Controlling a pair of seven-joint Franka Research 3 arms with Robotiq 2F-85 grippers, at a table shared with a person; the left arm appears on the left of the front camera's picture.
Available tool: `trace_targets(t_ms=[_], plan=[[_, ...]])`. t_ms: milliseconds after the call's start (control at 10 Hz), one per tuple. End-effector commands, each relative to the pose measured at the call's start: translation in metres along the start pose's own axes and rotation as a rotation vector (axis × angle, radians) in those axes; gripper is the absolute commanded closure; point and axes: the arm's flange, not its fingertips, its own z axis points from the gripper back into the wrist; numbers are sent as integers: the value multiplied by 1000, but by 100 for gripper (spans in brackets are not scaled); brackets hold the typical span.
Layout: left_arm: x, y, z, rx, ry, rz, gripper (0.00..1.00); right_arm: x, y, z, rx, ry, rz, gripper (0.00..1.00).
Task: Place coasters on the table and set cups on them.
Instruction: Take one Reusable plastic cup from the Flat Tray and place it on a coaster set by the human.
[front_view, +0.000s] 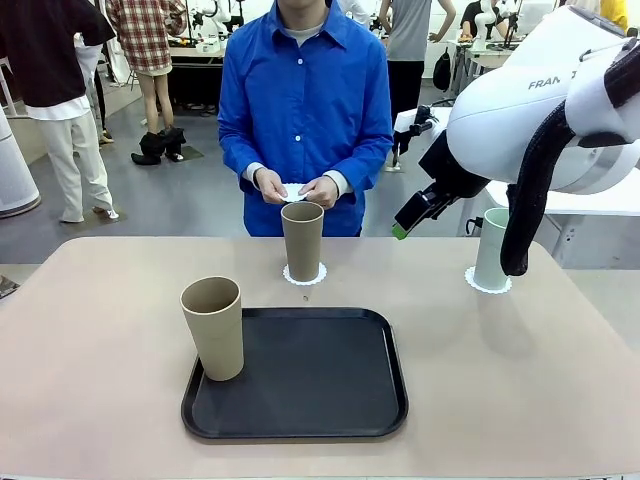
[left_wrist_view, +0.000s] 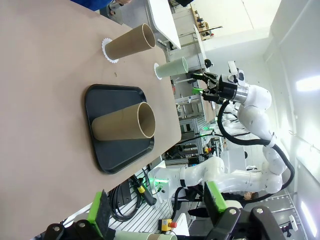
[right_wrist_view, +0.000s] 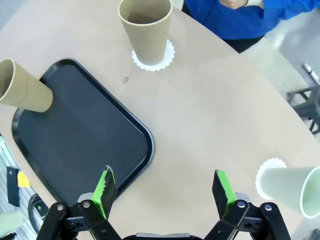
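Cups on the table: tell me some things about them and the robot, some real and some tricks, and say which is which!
1. The green cup stands on a white coaster. True.
2. Both brown cups are on the black tray. False: one brown cup stands on the tray; the second brown cup stands on its own coaster on the table.
3. The person's hands hold a small white thing. True.
4. The right gripper is holding a cup. False: it is open and holds nothing.
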Motion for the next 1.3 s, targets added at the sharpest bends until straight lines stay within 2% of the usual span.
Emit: trace_targets(t_ms=[0,100,200,300,600,700,800,900,1000,1200], plan=[[0,-1,1,-22,-8,-12,0,0,1,1,-17,5,1,0],[0,-1,1,-22,-8,-12,0,0,0,0,0,0,0,0],[0,-1,1,-22,-8,-12,0,-43,-10,24,-123,34,-150,0],[0,-1,1,-22,-8,-12,0,-73,-29,41,-182,45,-285,0],[0,-1,1,-22,-8,-12,0,-146,-86,67,-299,155,-573,0],[0,-1,1,-22,-8,-12,0,-164,-97,75,-283,185,-631,0],[0,-1,1,-22,-8,-12,0,-176,-104,80,-268,193,-660,0],[0,-1,1,-22,-8,-12,0,-175,-105,82,-243,149,-619,0],[0,-1,1,-22,-8,-12,0,-170,-118,83,-285,181,-620,0],[0,-1,1,-22,-8,-12,0,-177,-122,87,-271,182,-642,0]])
